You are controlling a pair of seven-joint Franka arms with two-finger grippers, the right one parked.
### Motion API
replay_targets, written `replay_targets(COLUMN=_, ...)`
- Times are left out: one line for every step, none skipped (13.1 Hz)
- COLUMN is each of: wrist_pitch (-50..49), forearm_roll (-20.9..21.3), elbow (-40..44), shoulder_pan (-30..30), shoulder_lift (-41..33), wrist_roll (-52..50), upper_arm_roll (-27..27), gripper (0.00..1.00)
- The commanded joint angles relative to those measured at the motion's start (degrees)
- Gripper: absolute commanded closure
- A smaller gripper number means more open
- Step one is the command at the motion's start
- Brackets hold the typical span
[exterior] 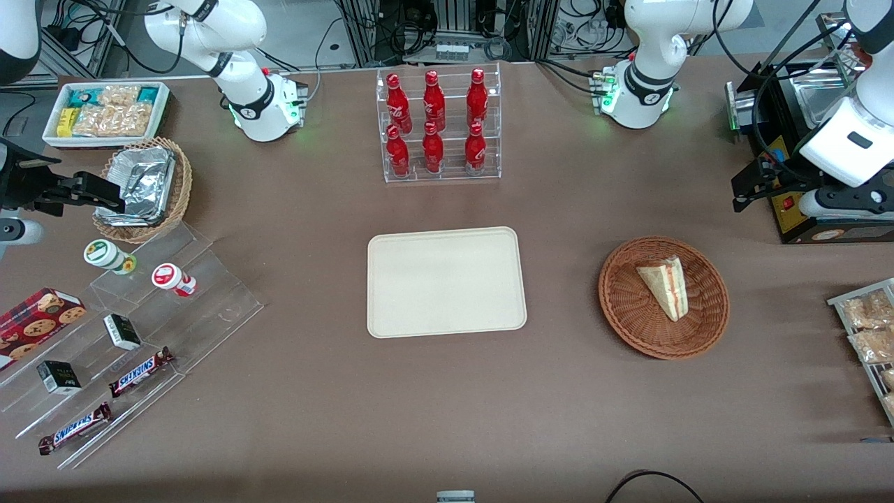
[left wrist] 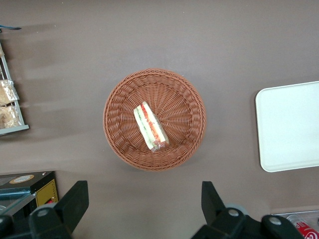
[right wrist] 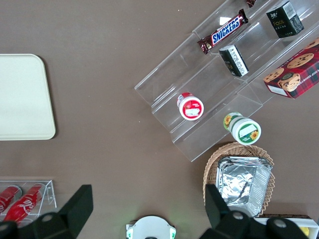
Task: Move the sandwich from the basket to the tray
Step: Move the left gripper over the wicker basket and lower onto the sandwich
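- Sandwich [exterior: 665,286]: a pale wedge lying inside the basket [exterior: 632,307], slightly off the centre, with the striped cut edge [left wrist: 152,125] visible from the wrist camera. Bare wicker shows all round it, so no side touches the rim.
- Basket: round, shallow, brown wicker, resting on the brown table [exterior: 314,349] toward the working arm's end. Open tabletop surrounds it on every side.
- Tray [exterior: 445,281]: flat, cream-beige, with rounded corners and a low raised rim; nothing lies on it. It sits at the table's middle, well apart from the basket, with a bare strip of table between the two.
- Gripper [left wrist: 142,206]: held high above the table, farther from the front camera than the basket. Its two fingers [left wrist: 74,203] stand wide apart, with nothing between them.
- Bottle rack [exterior: 440,126]: clear tiers of red bottles, farther from the front camera than the tray and separated from it by bare table.
- Black appliance [exterior: 803,188]: stands at the working arm's end, farther from the front camera than the basket.
- Snack-bag rack [exterior: 869,328]: at the table's edge on the working arm's end, beside the basket but apart from it.
- Clear stepped shelf [exterior: 140,335]: holds cups, boxes and chocolate bars toward the parked arm's end, well apart from the tray.
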Motion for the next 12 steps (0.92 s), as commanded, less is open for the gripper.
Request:
replay_targets(wrist_pitch=1.2, forearm_roll=-0.5, elbow=0.8, shoulder_pan=0.6, shoulder_lift=0.3, wrist_roll=-0.2, upper_arm_roll=-0.6, gripper=0.0)
replay_targets(wrist_pitch=2.1, forearm_roll=-0.5, elbow=0.5, shoulder_pan=0.5, shoulder_lift=0.4, wrist_roll=-0.5, upper_arm_roll=-0.6, gripper=0.0)
replay_targets(wrist_pitch=2.1, forearm_roll=-0.2, elbow=0.6, shoulder_pan=0.4, shoulder_lift=1.2, wrist_roll=-0.5, upper_arm_roll=-0.7, gripper=0.0)
replay_targets(wrist_pitch=2.2, forearm_roll=-0.2, elbow=0.6, shoulder_pan=0.5, shoulder_lift=1.5, wrist_roll=-0.5, upper_arm_roll=-0.7, gripper=0.0)
replay_targets(wrist_pitch=2.4, forearm_roll=-0.5, elbow=0.3, shoulder_pan=0.5, shoulder_lift=2.1, wrist_roll=-0.5, upper_arm_roll=-0.6, gripper=0.0)
replay_targets(wrist_pitch=3.4, forearm_roll=-0.5, elbow=-0.6, shoulder_pan=0.6, shoulder_lift=3.0, wrist_roll=-1.3, upper_arm_roll=-0.6, gripper=0.0)
replay_targets(wrist_pitch=5.7, forearm_roll=-0.5, elbow=-3.0, shoulder_pan=0.6, shoulder_lift=3.3, wrist_roll=-3.4, upper_arm_roll=-0.6, gripper=0.0)
replay_targets(wrist_pitch=9.8, forearm_roll=-0.3, elbow=-7.2, shoulder_pan=0.5, shoulder_lift=2.8, wrist_roll=-5.7, upper_arm_roll=-0.6, gripper=0.0)
replay_targets(wrist_pitch=13.4, forearm_roll=-0.2, elbow=-10.6, shoulder_pan=0.5, shoulder_lift=2.6, wrist_roll=-7.3, upper_arm_roll=-0.6, gripper=0.0)
replay_targets(wrist_pitch=16.9, forearm_roll=-0.2, elbow=-14.2, shoulder_pan=0.5, shoulder_lift=2.4, wrist_roll=-8.7, upper_arm_roll=-0.6, gripper=0.0)
replay_targets(wrist_pitch=20.7, forearm_roll=-0.2, elbow=-17.3, shoulder_pan=0.7, shoulder_lift=2.3, wrist_roll=-10.1, upper_arm_roll=-0.5, gripper=0.0)
replay_targets(wrist_pitch=23.1, forearm_roll=-0.3, elbow=-19.8, shoulder_pan=0.9, shoulder_lift=2.6, wrist_roll=-12.4, upper_arm_roll=-0.5, gripper=0.0)
